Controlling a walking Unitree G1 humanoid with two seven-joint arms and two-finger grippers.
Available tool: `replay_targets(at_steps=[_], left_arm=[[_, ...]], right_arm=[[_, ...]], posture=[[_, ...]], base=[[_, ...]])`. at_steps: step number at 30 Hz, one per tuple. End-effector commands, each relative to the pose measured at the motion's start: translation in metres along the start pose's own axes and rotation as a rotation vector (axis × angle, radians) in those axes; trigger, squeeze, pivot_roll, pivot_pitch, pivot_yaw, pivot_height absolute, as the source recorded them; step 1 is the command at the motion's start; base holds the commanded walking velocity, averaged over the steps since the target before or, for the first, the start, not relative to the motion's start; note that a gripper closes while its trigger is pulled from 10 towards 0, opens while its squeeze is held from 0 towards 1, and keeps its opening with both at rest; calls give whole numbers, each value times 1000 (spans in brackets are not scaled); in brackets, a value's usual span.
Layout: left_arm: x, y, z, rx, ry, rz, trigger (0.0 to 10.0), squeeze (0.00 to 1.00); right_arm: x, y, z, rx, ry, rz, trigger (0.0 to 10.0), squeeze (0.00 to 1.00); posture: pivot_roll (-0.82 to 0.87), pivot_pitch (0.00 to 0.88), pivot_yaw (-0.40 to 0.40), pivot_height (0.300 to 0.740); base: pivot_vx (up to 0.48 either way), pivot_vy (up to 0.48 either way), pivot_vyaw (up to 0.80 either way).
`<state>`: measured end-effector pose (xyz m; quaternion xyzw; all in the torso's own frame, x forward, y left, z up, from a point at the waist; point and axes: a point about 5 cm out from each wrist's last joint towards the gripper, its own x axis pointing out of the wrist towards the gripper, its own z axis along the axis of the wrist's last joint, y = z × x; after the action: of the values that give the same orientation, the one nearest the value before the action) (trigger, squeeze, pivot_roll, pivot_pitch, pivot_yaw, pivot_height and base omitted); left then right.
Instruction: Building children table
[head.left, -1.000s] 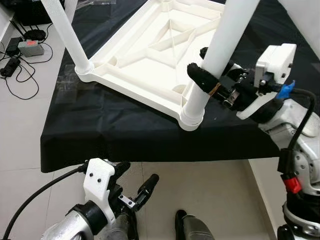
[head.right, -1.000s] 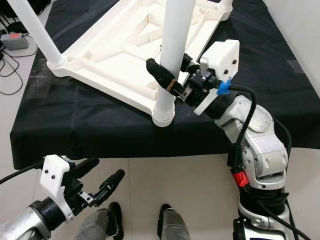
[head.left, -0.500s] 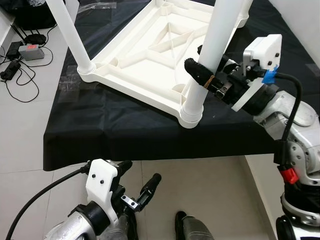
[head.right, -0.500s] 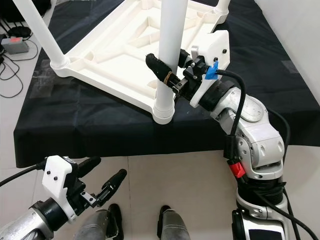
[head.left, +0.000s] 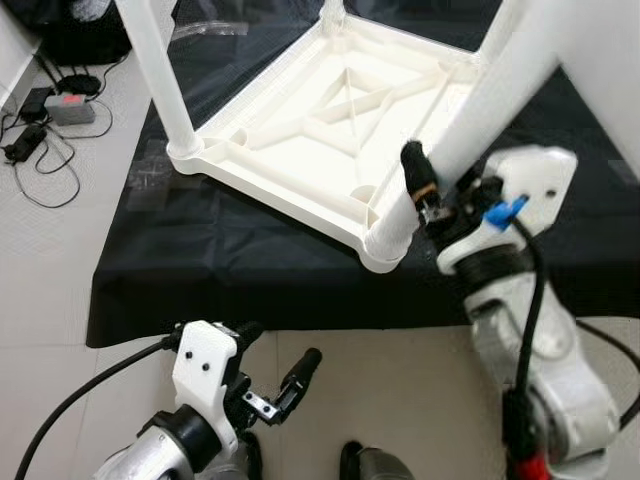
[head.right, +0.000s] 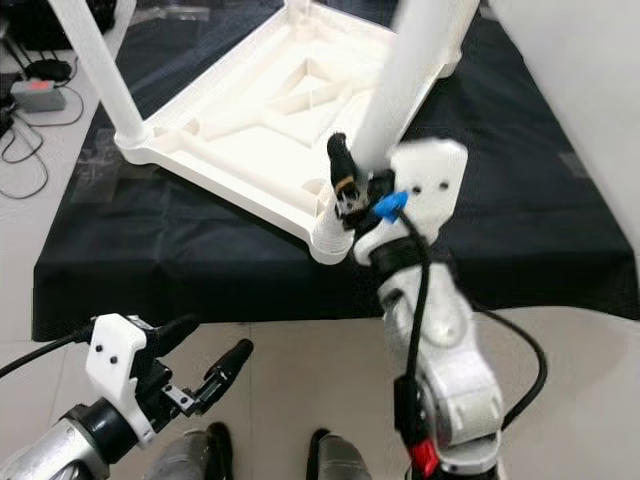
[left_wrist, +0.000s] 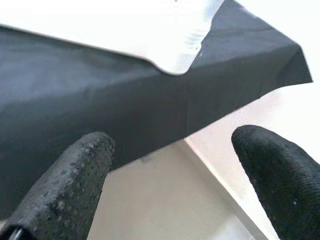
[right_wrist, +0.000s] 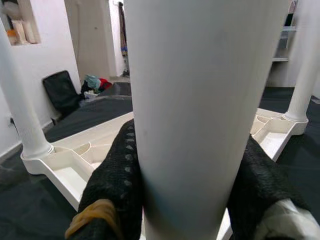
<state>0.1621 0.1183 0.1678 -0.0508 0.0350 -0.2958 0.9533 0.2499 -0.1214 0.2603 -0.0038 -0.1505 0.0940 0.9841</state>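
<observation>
Around near table leg (head.left: 470, 130), apparently clamped: right gripper (head.left: 425, 195).

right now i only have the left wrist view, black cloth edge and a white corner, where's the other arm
Observer: The right gripper is clamped on the near-corner table leg, just above its socket.
Operator: is that leg straight
Observer: No, it leans away from the overturned tabletop, toward the robot's right.
Operator: other legs in?
Observer: A second leg stands in its socket at the left corner.
Operator: and my gripper
Observer: The left gripper hangs open below the cloth-covered table, above the floor.
</observation>
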Motion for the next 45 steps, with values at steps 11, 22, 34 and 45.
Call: replay_targets(at_steps=[11,22,34,45], left_arm=[[11,32,12,115,-56,126,10000,0],[40,59,82,271,-244,-4,10000,0],[81,43,183,404,-469,-347,10000,0],[131,47,237,360,-524,-357,10000,0]], right_arm=[[22,-1,-55,-40,286,-35,0,0],[64,-13,-10,-42,22,300,0,0],[73,-19,-10,-17,-9,318,0,0],[65,-19,-21,46,0,301,0,0]], posture=[[-62,233,-48,740],[-61,181,-54,740],[-55,152,-41,740],[-58,168,-11,740]], base=[[0,0,0],[0,0,0],[0,0,0],[0,0,0]])
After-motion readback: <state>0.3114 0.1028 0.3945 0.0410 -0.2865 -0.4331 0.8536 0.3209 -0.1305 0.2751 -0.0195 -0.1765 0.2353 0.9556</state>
